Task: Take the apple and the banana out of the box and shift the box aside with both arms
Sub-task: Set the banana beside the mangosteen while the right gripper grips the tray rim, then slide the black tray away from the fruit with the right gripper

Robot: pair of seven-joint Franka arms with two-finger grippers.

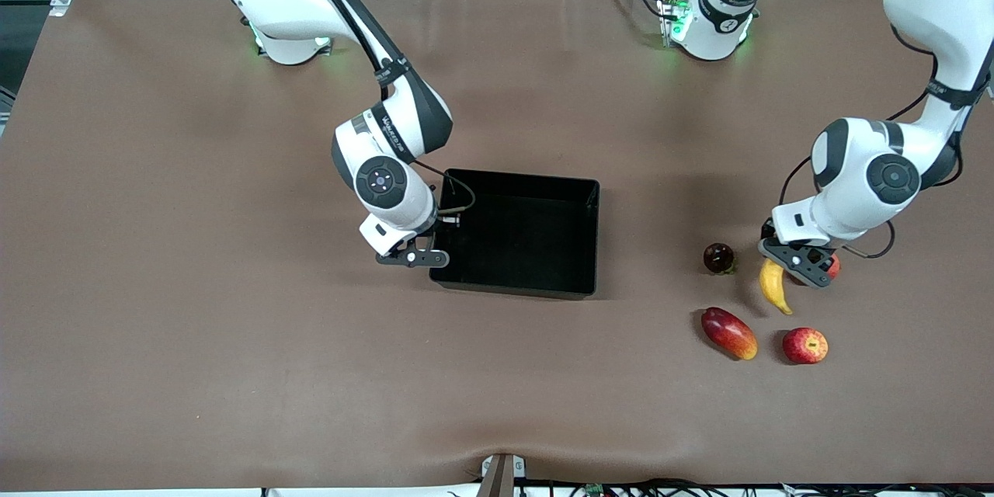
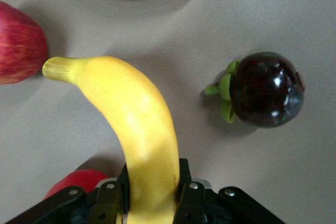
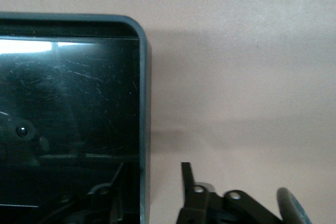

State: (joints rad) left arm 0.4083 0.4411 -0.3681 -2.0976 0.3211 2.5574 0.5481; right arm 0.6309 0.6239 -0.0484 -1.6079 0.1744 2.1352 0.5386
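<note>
Left gripper (image 1: 800,268): clamped on the banana (image 1: 774,286) at its stem-less end, low over the table toward the left arm's end.
Right gripper (image 1: 423,256): fingers straddle the box (image 1: 519,279) wall at the right arm's end, one inside, one outside, not visibly pinching it yet.
Apple (image 1: 805,345): out on the table, nearest the front camera, beside the mango-like fruit (image 1: 728,332).
Banana handling: looks light and smooth, likely to slip if pinched at the tip.
Box handling: empty, glossy, stiff, probably light; the thin walls are the best hold, one arm at each end.
Around: dark mangosteen (image 1: 718,258) and a red fruit (image 1: 833,265) crowd the left gripper; nothing hems in the box.
</note>
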